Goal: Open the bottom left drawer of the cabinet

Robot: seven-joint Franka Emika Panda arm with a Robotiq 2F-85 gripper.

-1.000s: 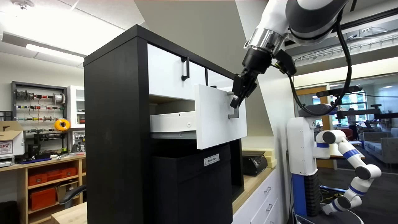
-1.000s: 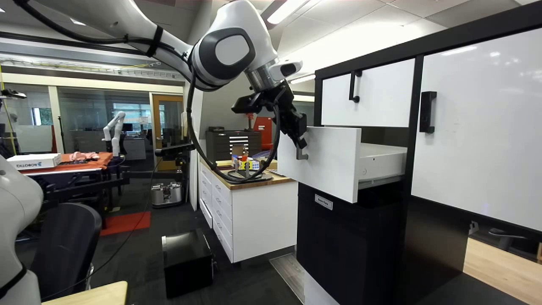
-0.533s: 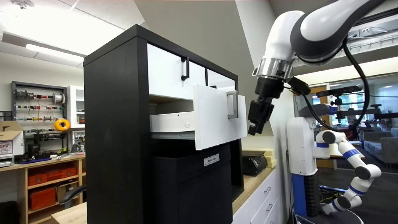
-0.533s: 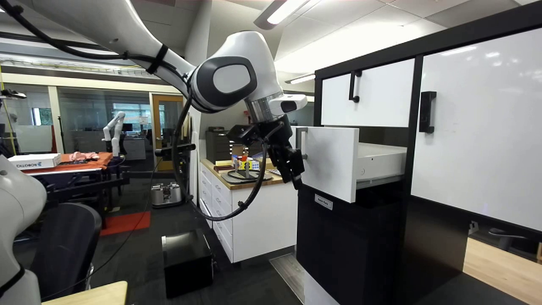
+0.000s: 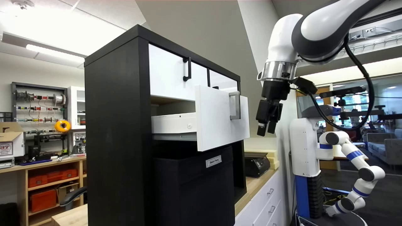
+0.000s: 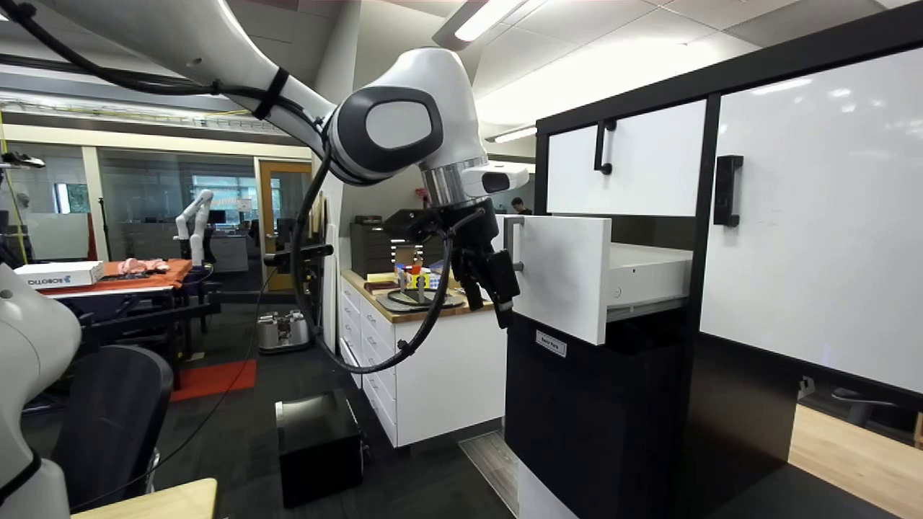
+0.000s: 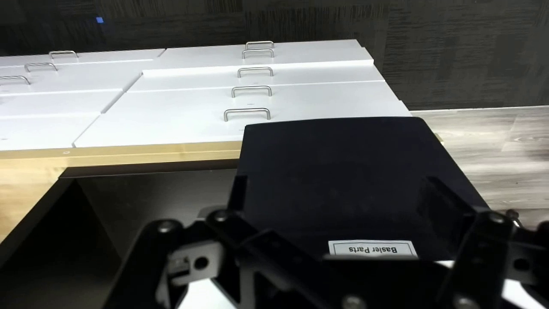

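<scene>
The drawer [image 5: 216, 122], with its white front panel, stands pulled out of the lower row of the black cabinet [image 5: 114, 131], its white side showing in both exterior views [image 6: 566, 288]. A grey vertical handle [image 5: 237, 108] is fixed to the front panel, and nothing grips it. My gripper [image 5: 266, 129] hangs in front of the panel, lower than the handle and apart from it, pointing downward. Its two fingers are spread and hold nothing in an exterior view [image 6: 489, 308]. In the wrist view the gripper [image 7: 336, 185] also shows a wide gap between its fingertips.
Under the drawer sits a black bin [image 5: 201, 191] labelled "Basler Parts". White drawer units [image 6: 447, 375] with a wooden top stand beside the cabinet. A black box [image 6: 317, 447] rests on the floor. A loose cable [image 6: 404, 353] loops down from the arm.
My gripper has come away from the handle, moving outward and down, and its jaws have opened. The drawer remains pulled out, its front shifted only slightly.
</scene>
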